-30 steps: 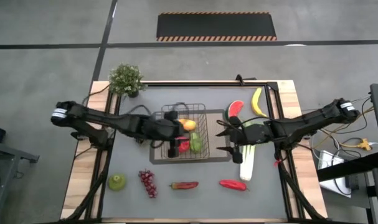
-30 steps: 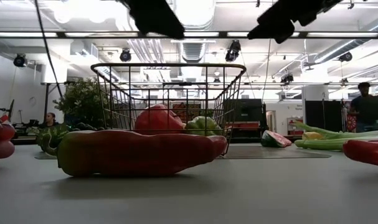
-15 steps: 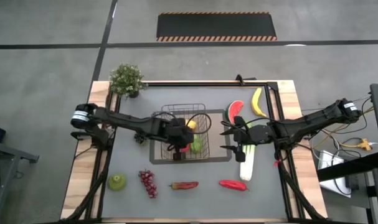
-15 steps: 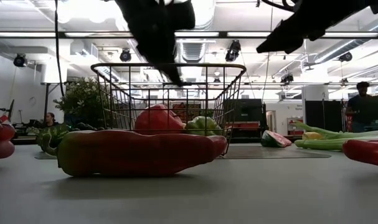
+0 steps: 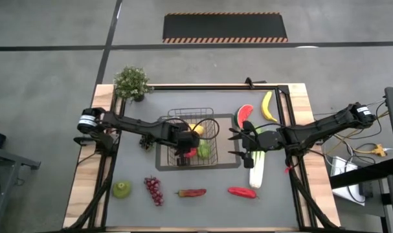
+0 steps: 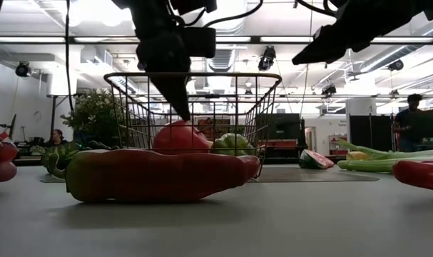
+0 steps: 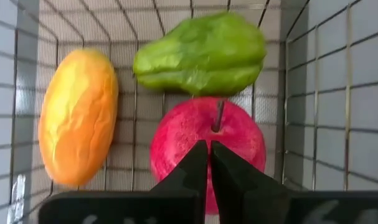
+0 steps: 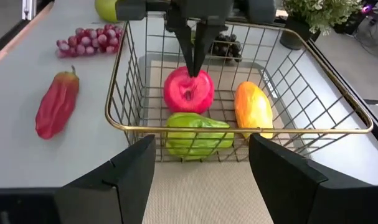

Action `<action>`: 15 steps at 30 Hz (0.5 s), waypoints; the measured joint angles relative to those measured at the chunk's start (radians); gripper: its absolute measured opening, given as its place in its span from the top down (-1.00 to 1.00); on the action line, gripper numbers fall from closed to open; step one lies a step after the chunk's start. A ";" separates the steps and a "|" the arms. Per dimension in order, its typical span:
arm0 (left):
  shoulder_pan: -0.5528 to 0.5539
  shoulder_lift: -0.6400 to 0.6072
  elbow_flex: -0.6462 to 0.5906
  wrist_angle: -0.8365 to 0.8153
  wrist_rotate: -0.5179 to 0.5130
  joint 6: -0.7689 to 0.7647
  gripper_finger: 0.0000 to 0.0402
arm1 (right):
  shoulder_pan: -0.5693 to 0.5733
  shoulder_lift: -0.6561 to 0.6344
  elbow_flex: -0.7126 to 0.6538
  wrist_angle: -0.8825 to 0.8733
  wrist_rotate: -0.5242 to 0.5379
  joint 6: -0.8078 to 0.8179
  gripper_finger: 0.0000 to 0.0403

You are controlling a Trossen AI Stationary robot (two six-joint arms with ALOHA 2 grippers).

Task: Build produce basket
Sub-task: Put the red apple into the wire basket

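Observation:
The dark wire basket (image 5: 211, 114) stands on a grey mat at mid-table. On its floor lie a red apple (image 7: 176, 143), a green pear-like piece (image 7: 201, 56) and an orange piece (image 7: 76, 118). My left gripper (image 7: 208, 149) is shut inside the basket, its tips just over the apple's top, near the stem (image 7: 218, 115). My right gripper (image 5: 235, 144) hangs open to the right of the basket, above the leek (image 5: 257, 169), with nothing between its fingers. My left gripper's shut fingertips (image 8: 195, 68) point steeply down from above at the red apple's top (image 8: 187, 84), beside the stem. Whether they touch it, I cannot tell. The apple rests on the basket's floor.
Around the basket lie a watermelon slice (image 5: 245, 114), a banana (image 5: 268, 107), two red peppers (image 5: 241, 191) (image 5: 191, 192), purple grapes (image 5: 153, 189) and a green fruit (image 5: 122, 188). A potted plant (image 5: 131, 82) stands at the far left corner.
My left gripper has come down from above the basket's rim into the basket and has tipped to point more steeply down, ending at the red apple. The fruit in the basket has stayed in place.

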 joint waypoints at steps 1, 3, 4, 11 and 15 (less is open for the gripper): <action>0.001 -0.002 0.000 -0.015 -0.004 -0.012 0.99 | 0.000 0.000 -0.001 0.001 0.000 0.000 -0.19; 0.002 -0.006 0.000 -0.043 -0.010 -0.033 0.99 | 0.000 0.000 -0.003 0.002 0.000 0.000 -0.19; 0.002 -0.007 0.000 -0.045 -0.011 -0.046 0.99 | 0.000 0.000 -0.003 0.002 0.000 0.001 -0.19; 0.002 -0.010 0.001 -0.109 -0.010 -0.095 0.99 | 0.000 0.000 -0.004 0.005 0.000 0.001 -0.19; 0.002 -0.009 -0.002 -0.148 -0.013 -0.120 0.99 | 0.000 0.000 -0.004 0.008 0.000 0.001 -0.19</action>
